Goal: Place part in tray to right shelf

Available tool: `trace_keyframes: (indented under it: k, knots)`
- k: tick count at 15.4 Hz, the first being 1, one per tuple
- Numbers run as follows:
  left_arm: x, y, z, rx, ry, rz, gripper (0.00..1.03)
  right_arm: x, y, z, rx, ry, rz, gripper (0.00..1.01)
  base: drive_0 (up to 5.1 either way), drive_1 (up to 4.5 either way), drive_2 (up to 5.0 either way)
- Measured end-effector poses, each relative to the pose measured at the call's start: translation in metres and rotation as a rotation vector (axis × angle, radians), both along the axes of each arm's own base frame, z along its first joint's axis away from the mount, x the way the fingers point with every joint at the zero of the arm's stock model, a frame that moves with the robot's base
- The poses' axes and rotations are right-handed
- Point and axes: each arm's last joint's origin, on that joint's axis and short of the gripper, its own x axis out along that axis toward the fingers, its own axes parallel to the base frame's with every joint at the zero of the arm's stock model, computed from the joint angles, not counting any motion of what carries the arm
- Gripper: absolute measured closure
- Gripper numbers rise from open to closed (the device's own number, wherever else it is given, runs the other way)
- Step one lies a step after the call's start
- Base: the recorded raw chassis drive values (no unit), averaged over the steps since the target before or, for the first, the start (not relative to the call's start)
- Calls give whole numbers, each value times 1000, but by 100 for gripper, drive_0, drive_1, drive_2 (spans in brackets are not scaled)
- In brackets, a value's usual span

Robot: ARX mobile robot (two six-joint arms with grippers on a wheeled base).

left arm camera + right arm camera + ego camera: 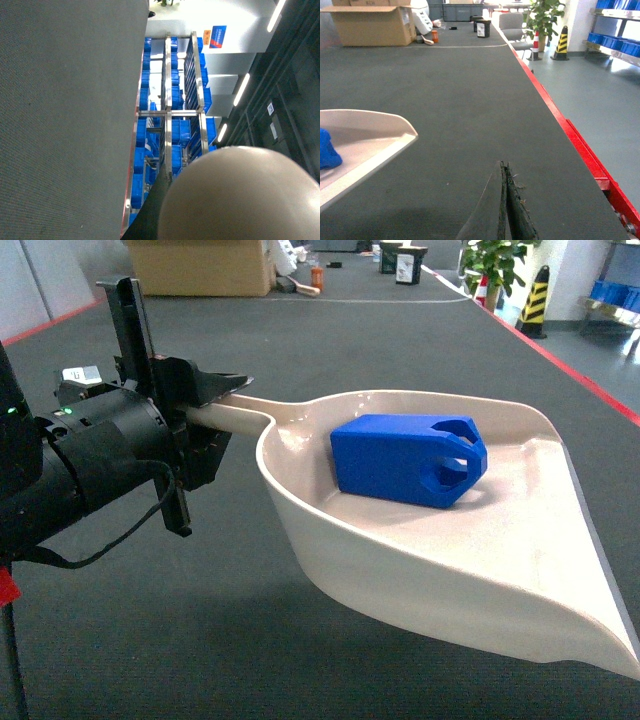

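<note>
The cream tray (470, 560) hangs above the dark grey surface, its wide lip toward the lower right. My left gripper (222, 412) is shut on the tray's handle (245, 412). The blue part (405, 460) lies inside the tray near its back wall. In the left wrist view the tray's underside (240, 195) fills the lower right beside one dark finger (152, 215), and the right shelf (170, 112), a steel rack with blue crates, shows beyond. My right gripper (503, 167) is shut and empty, to the right of the tray's corner (395, 127) and the part (327, 150).
A red strip (570, 135) edges the grey surface on the right, with lighter floor past it. At the far end stand a cardboard box (200, 265), a potted plant (495, 265) and a yellow-black bollard (535, 302). A steel rack with blue crates (615, 42) stands at far right.
</note>
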Motion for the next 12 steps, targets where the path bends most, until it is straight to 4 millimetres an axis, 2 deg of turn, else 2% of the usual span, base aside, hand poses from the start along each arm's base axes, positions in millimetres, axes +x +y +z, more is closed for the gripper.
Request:
trace_keyframes:
  k: [6, 10, 12]
  knots:
    - [0, 0, 0, 0, 0, 1, 90, -16, 1, -11, -1, -10, 17, 99, 0, 0, 0]
    - [0, 0, 0, 0, 0, 1, 90, -17, 1, -12, 0, -11, 17, 50, 0, 0, 0]
    - [1, 2, 0, 1, 1, 11, 90, -17, 1, -12, 0, -13, 19, 24, 482, -299, -192]
